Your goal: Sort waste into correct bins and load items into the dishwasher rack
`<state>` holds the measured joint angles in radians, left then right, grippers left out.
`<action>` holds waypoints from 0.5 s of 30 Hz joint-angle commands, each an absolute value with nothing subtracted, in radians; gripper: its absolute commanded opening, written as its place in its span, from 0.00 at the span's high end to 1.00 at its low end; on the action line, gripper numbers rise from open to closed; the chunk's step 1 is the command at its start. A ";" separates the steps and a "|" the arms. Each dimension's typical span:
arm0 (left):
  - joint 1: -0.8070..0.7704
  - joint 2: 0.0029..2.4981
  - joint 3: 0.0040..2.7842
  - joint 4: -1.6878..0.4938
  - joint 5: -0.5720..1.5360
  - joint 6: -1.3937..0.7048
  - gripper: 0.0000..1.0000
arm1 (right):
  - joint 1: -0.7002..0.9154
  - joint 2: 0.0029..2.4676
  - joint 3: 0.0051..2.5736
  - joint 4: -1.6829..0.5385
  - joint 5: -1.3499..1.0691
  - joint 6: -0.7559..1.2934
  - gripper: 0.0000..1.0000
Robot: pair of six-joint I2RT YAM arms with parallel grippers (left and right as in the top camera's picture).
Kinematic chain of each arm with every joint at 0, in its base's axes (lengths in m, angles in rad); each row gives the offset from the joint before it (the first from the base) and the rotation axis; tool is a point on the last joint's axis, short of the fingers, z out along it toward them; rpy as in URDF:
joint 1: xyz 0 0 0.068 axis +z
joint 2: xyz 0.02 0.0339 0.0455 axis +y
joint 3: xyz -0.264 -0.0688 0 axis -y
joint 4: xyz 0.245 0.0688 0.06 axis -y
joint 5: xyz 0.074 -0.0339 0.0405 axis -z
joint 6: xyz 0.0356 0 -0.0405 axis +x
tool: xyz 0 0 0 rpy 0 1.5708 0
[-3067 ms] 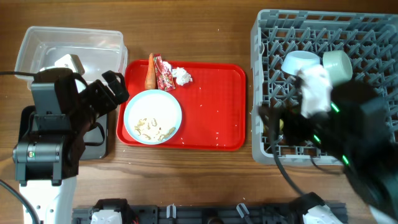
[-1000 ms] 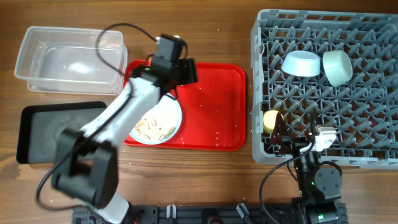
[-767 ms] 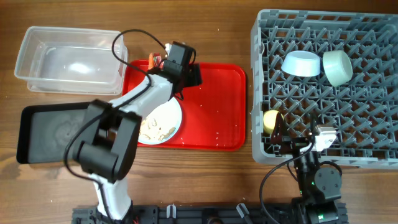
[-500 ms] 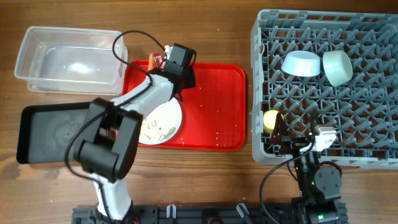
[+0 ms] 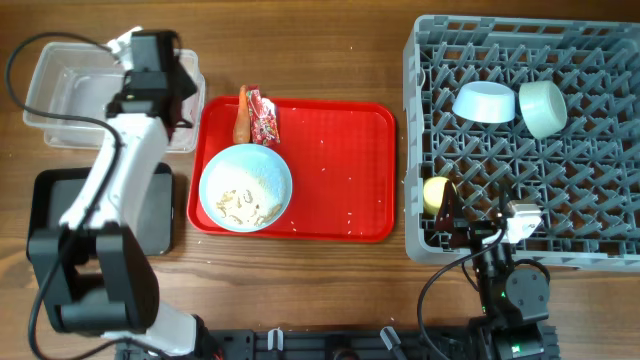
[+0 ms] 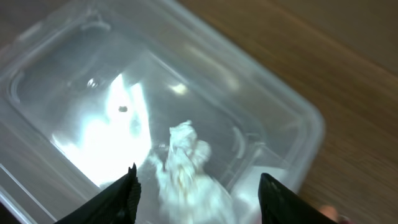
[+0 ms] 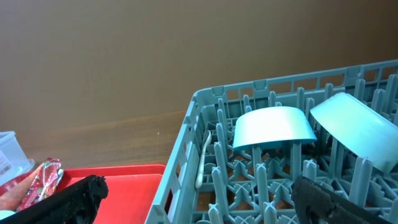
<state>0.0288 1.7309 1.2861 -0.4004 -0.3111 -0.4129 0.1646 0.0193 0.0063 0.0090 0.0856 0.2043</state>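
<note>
Hovering over the clear tub (image 5: 70,95) at ten o'clock, left claw (image 6: 198,182) gapes wide so the crumpled tissue (image 6: 186,158) lies binned; right claw (image 7: 199,186) spread, empty.

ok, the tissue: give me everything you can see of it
The crumpled white tissue shows only in the left wrist view: a small ragged wad, blurred, soft paper by its look. It sits between the spread fingers of the left gripper, seemingly touching neither, and over the inside of the clear plastic tub. The picture does not show whether it rests on the tub's floor or is in the air. In the overhead view the arm hides it.
</note>
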 commanded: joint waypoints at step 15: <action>-0.193 1.934 1.263 -0.504 -0.132 -0.223 0.19 | 0.159 0.009 0.005 0.015 0.070 0.212 0.00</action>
<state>-0.2054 1.8645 1.2778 -0.5224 -0.0982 -0.2508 0.1646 0.0193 0.0063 0.0090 0.0856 0.2043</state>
